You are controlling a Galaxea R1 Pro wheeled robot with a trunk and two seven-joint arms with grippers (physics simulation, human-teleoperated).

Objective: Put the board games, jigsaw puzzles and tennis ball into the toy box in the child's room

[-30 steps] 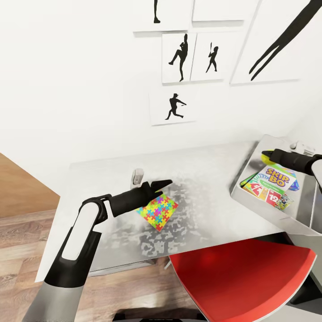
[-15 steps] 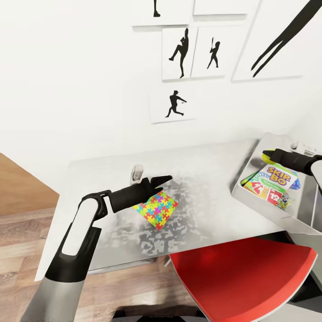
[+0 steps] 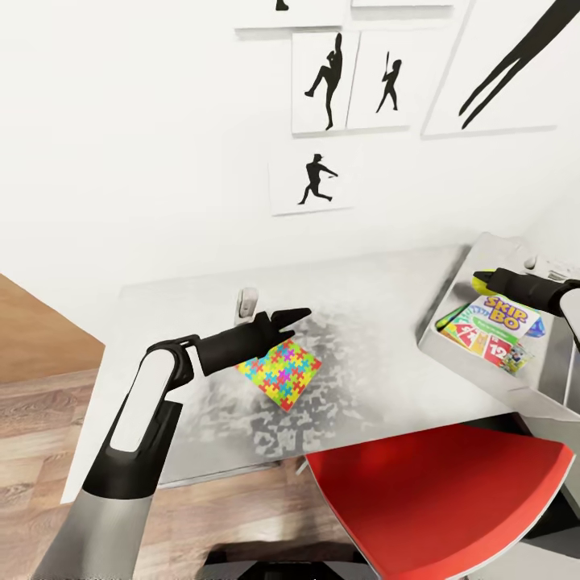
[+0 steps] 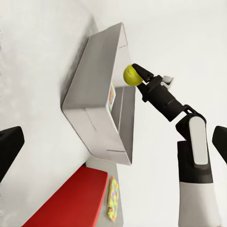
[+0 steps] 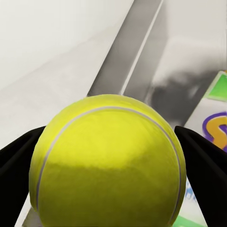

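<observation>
The right jaws are clamped on the small yellow-green tennis ball, black fingers pressing either side, held over the far left part of the light grey flared toy box. Inside the box lies a yellow-green-red printed game box. The left jaws stand spread wide, holding nothing, above the thin multicoloured jigsaw sheet lying flat on the pale grey bench. A red chair seat sits below the bench edge.
</observation>
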